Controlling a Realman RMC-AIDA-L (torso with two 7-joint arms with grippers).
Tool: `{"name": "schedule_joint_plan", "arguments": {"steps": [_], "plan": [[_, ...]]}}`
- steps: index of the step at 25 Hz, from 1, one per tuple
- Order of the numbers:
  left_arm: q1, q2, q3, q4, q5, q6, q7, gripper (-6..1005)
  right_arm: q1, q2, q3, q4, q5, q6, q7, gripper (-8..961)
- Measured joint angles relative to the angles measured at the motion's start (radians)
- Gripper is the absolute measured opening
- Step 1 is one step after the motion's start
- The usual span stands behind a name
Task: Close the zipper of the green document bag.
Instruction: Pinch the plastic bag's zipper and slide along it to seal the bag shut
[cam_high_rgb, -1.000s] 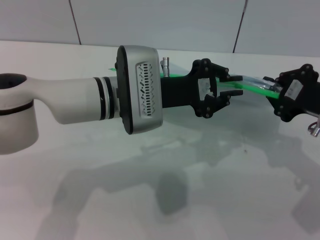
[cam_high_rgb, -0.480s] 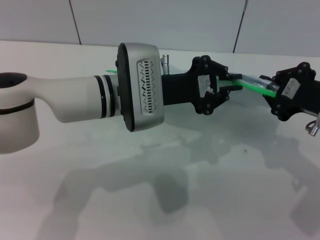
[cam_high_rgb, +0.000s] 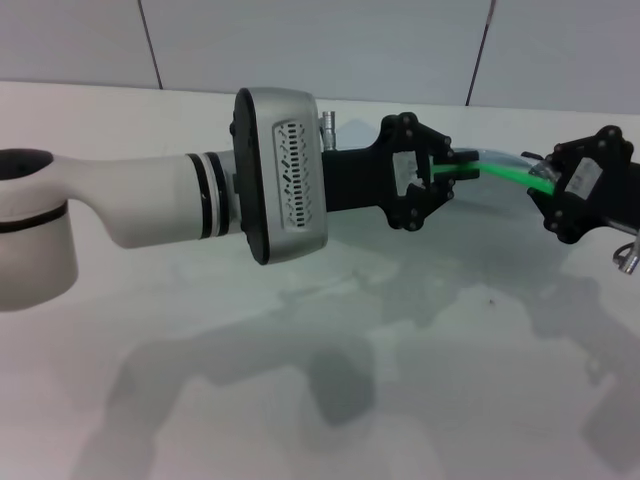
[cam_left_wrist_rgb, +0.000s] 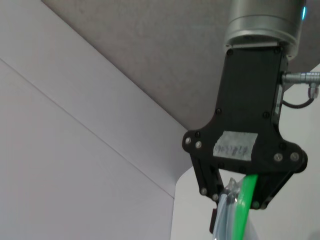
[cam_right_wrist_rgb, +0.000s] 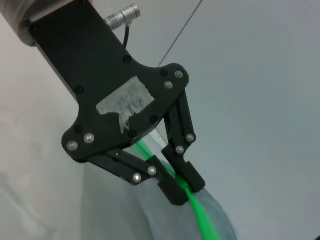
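In the head view my left gripper (cam_high_rgb: 460, 170) is shut on the bright green zipper (cam_high_rgb: 505, 172), which runs to my right gripper (cam_high_rgb: 545, 182). My right gripper is shut on the end of the green document bag (cam_high_rgb: 512, 157), whose translucent pale body is mostly hidden behind the arms. The right wrist view shows the right gripper pinching the zipper (cam_right_wrist_rgb: 202, 217) above the bag's pale sheet (cam_right_wrist_rgb: 150, 215). The left wrist view shows the left gripper clamped on the zipper (cam_left_wrist_rgb: 242, 215) and the bag (cam_left_wrist_rgb: 226, 217). I cannot make out the slider tab.
The white table (cam_high_rgb: 400, 380) lies under both arms, with their shadows across it. My left arm's thick white forearm (cam_high_rgb: 150, 205) and grey wrist housing (cam_high_rgb: 285, 175) cross the left half of the view. A panelled wall (cam_high_rgb: 320, 40) stands behind the table.
My left gripper has closed onto the zipper. The green strip between the grippers is no straighter or tauter. The strip's stretch left of my left wrist no longer shows.
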Motion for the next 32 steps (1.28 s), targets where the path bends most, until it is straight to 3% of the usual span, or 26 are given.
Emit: {"name": "schedule_joint_plan", "arguments": {"steps": [32], "plan": [[0.038,0.004,-0.028,0.008,0.003,0.03,0.0,86,-0.042,0.0,0.008,-0.046,0.0,0.0,-0.008,53]]}}
